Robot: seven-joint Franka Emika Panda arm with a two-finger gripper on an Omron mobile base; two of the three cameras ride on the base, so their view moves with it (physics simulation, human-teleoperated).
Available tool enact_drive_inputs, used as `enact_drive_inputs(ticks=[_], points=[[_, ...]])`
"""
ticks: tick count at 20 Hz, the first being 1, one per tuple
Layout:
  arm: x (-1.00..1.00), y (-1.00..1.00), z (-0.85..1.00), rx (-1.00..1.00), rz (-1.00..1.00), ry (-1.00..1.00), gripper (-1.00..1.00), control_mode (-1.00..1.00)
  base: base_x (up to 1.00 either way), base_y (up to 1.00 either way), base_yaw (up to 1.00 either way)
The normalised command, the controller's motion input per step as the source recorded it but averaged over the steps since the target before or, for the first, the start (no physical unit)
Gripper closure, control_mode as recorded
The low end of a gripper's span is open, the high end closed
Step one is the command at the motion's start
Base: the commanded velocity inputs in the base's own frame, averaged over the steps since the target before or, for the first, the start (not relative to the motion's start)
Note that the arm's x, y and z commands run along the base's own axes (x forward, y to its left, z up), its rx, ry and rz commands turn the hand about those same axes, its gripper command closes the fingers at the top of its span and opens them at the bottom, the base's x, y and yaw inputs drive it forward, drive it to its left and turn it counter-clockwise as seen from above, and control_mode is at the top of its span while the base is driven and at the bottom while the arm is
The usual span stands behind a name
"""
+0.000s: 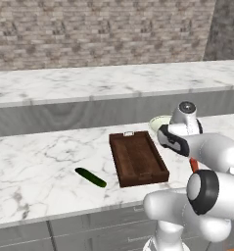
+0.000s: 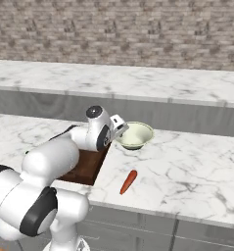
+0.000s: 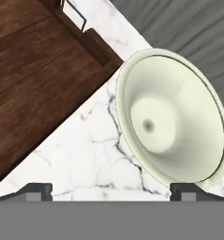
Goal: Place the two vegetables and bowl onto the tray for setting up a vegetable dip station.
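Bowl (image 3: 172, 119) on marble counter (image 1: 35, 166) just beside empty tray (image 3: 33, 79), gripper (image 3: 111, 190) above, jaws spread wide, nothing held; likely rigid, light, glazed-slick, so best pinched across near rim wall.

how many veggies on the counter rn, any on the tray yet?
2, neither on the tray. The cucumber lies on the counter left of the tray. The carrot lies on the counter on the tray's other side, near the front edge.
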Motion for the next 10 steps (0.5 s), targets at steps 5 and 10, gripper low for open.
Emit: enact_drive_inputs(ticks=[5, 10], points=[[0.09, -0.05, -0.01, 0.0, 0.09, 0.14, -1.0, -1.0, 0.0, 0.0, 0.0], [0.1, -0.02, -0.05, 0.0, 0.08, 0.07, -1.0, -1.0, 0.0, 0.0, 0.0]])
